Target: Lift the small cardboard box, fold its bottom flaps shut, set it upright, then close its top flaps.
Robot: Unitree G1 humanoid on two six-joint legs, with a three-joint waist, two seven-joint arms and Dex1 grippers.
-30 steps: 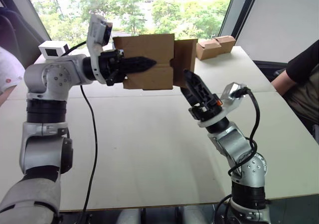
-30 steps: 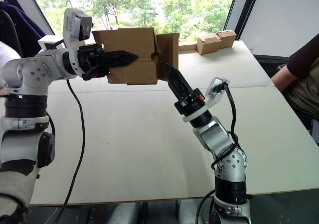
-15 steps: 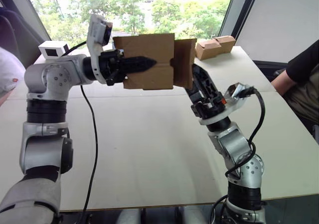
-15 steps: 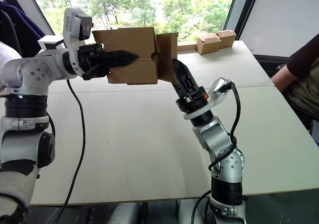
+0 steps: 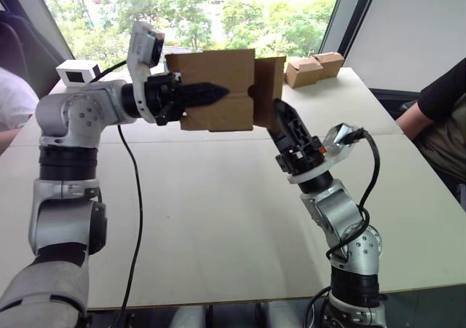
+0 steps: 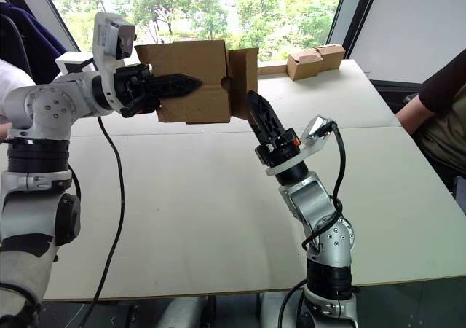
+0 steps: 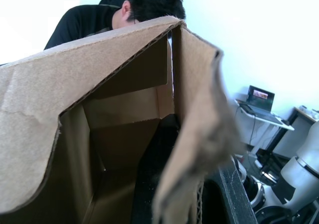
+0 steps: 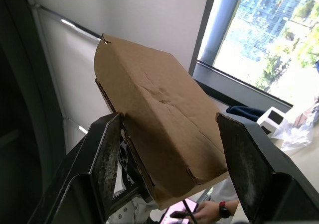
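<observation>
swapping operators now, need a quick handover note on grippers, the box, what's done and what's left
Left gripper: shut on the small cardboard box, held in the air over the table, one finger inside it.
Right gripper: open, fingers either side of the box's end flap, not clamped.
Done: box lifted.
Left: fold bottom flaps shut, set the box upright, close top flaps.
Two joined brown boxes sit at the table's far edge; a person sits at the robot's right.

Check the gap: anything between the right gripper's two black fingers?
Yes. The right wrist view shows the small brown cardboard box's end between the open right gripper's fingers.
</observation>
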